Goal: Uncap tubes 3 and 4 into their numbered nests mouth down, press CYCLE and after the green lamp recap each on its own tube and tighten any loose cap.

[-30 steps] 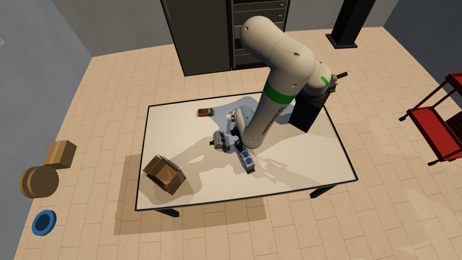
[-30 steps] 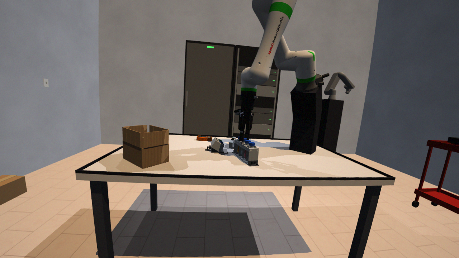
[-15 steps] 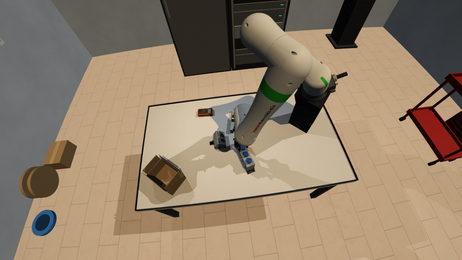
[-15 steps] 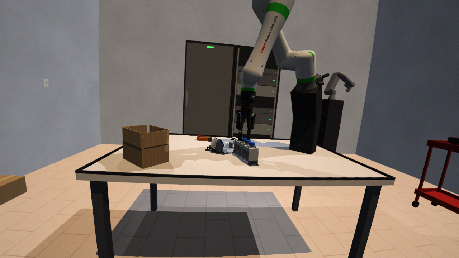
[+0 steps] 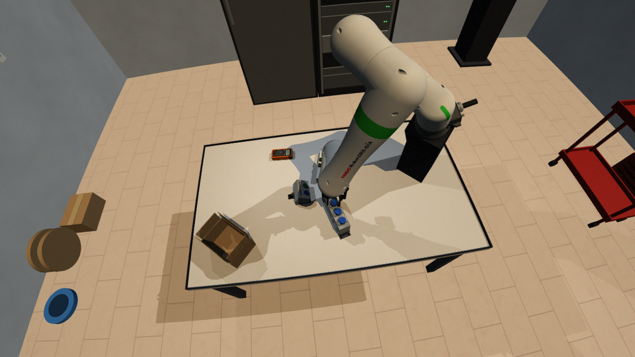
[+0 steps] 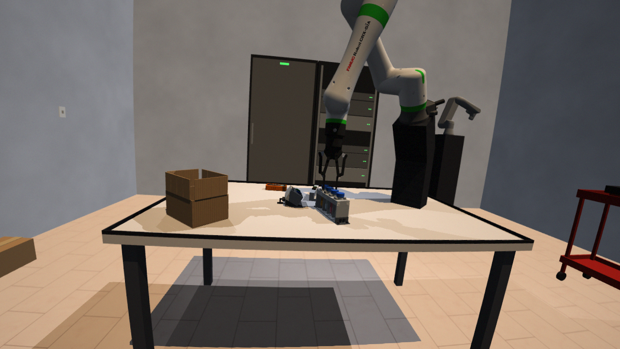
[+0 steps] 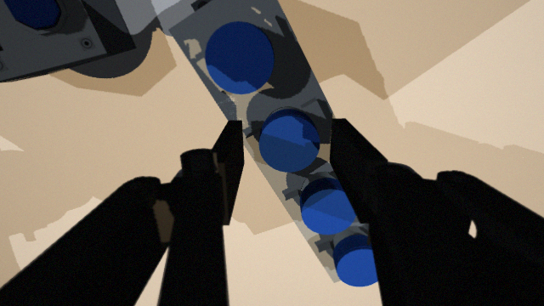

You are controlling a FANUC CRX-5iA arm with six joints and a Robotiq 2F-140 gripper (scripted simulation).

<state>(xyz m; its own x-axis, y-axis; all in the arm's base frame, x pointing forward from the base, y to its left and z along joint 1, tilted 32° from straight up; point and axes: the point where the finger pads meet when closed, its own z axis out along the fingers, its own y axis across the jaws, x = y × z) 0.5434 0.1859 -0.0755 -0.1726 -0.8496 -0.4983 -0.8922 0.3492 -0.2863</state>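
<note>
Gripper (image 7: 286,140) with matte black fingers spread, flanking a round, smooth blue cap (image 7: 289,140) without contact. Grey rectangular decapping station (image 7: 316,106) runs 11-to-5 o'clock.

Even bright light, sharp-edged shadows across the table (image 5: 230,266), crisp focus, wrist view darkly silhouetted
</note>
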